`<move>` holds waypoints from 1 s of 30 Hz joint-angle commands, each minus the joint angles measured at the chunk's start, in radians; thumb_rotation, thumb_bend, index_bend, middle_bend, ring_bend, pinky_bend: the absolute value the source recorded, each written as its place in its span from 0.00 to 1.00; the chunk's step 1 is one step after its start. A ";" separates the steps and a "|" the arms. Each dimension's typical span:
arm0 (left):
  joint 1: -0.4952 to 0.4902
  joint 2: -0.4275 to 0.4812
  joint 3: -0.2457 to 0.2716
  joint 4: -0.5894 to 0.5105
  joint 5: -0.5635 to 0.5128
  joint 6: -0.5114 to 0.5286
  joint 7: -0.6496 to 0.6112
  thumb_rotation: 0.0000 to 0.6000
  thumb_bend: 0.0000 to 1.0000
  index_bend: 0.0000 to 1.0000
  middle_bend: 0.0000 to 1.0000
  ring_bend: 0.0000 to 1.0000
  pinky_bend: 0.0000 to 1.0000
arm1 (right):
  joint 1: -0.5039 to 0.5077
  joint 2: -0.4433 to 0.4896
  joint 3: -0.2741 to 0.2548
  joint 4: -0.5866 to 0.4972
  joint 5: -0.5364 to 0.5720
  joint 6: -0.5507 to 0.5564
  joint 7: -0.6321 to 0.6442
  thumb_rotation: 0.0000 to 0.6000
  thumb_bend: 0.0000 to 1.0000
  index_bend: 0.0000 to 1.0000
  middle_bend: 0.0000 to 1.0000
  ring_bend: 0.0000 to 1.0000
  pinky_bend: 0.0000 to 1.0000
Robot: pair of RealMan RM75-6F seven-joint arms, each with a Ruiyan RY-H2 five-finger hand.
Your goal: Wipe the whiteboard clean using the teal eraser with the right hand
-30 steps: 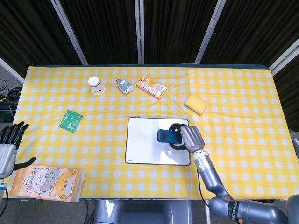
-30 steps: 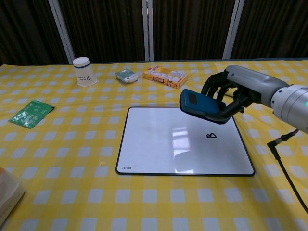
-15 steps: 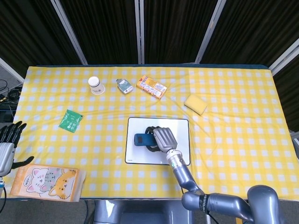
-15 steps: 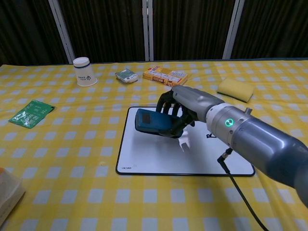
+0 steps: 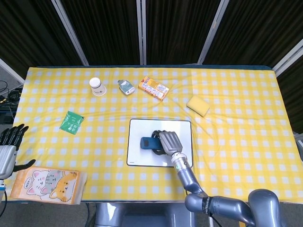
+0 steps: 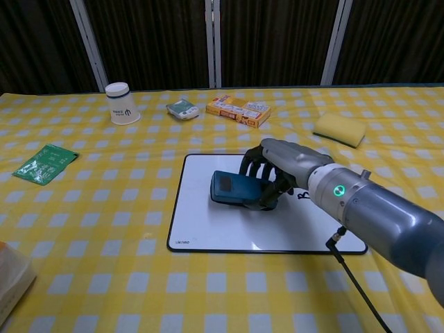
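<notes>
The whiteboard (image 5: pixel 137 153) (image 6: pixel 229 229) lies flat on the yellow checked cloth in the middle of the table. My right hand (image 5: pixel 169 142) (image 6: pixel 272 170) grips the teal eraser (image 5: pixel 150 143) (image 6: pixel 230 189), which sits low over the board's middle. A small black mark (image 6: pixel 302 195) shows on the board just right of the hand; the hand hides it in the head view. My left hand (image 5: pixel 8 146) hangs off the table's left edge with fingers apart, holding nothing.
At the back stand a paper cup (image 5: pixel 97 86) (image 6: pixel 121 103), a small packet (image 5: pixel 125 86) (image 6: pixel 182 108) and an orange box (image 5: pixel 154 88) (image 6: pixel 238 109). A yellow sponge (image 5: pixel 198 105) (image 6: pixel 338 129) lies right, a green sachet (image 5: pixel 72 122) (image 6: pixel 44 163) left, a cat-print bag (image 5: pixel 47 182) front left.
My right hand carried the eraser from the board's right side leftward over the board, then came down and a little right, onto the board's middle. The left hand stayed put.
</notes>
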 commanded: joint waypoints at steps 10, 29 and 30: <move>-0.003 0.006 0.001 -0.009 0.003 -0.003 -0.010 1.00 0.14 0.00 0.00 0.00 0.00 | -0.046 0.073 -0.016 -0.016 0.026 0.005 -0.015 1.00 0.33 0.86 0.74 0.67 0.73; -0.006 0.011 0.003 -0.019 0.012 0.000 -0.016 1.00 0.14 0.00 0.00 0.00 0.00 | -0.056 0.074 -0.023 -0.031 0.044 -0.015 -0.017 1.00 0.33 0.86 0.74 0.68 0.73; -0.007 0.010 0.002 -0.017 0.011 -0.001 -0.017 1.00 0.14 0.00 0.00 0.00 0.00 | -0.052 0.065 -0.025 -0.030 0.042 -0.017 -0.021 1.00 0.33 0.86 0.74 0.68 0.73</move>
